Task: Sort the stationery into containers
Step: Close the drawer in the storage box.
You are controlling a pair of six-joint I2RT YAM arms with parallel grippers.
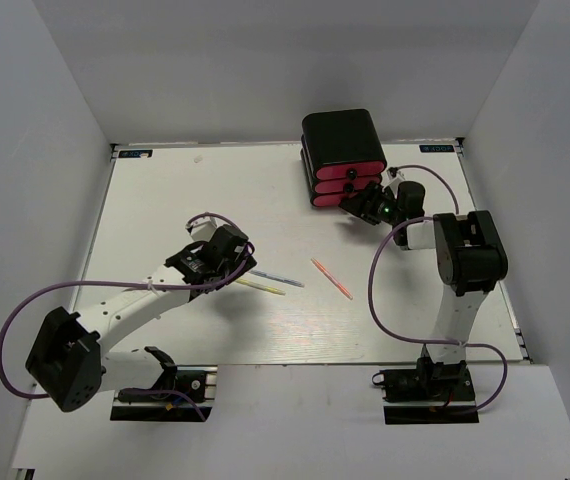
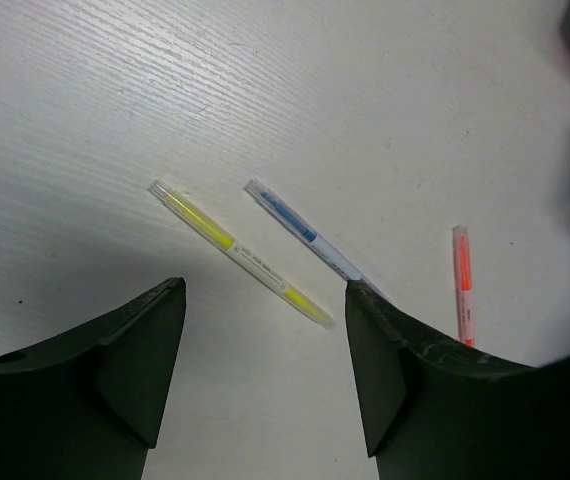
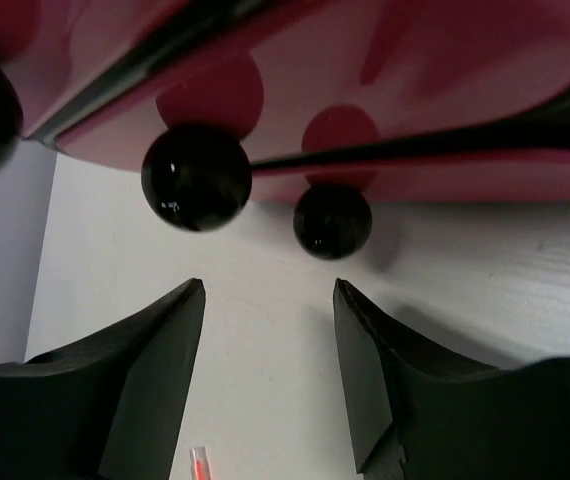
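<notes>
At the back of the white table (image 1: 165,200), a little right of centre — glossy black cabinet (image 1: 343,135), three pink drawers (image 1: 346,186) stacked in it, fronts toward the arms, black round knobs (image 3: 197,177) on them; right gripper (image 3: 268,300) just in front of those knobs, fingers spread, nothing between them, no contact visible in the wrist view. Mid-table, left gripper (image 2: 265,295) above the surface, likewise spread wide and empty; just ahead of its fingertips a yellow highlighter (image 2: 240,253) and a blue pen (image 2: 303,230), side by side, near but apart, both lying slantwise; further right, well apart from both — an orange pen (image 2: 462,283), flat on the table, between the two arms in the overhead view.
</notes>
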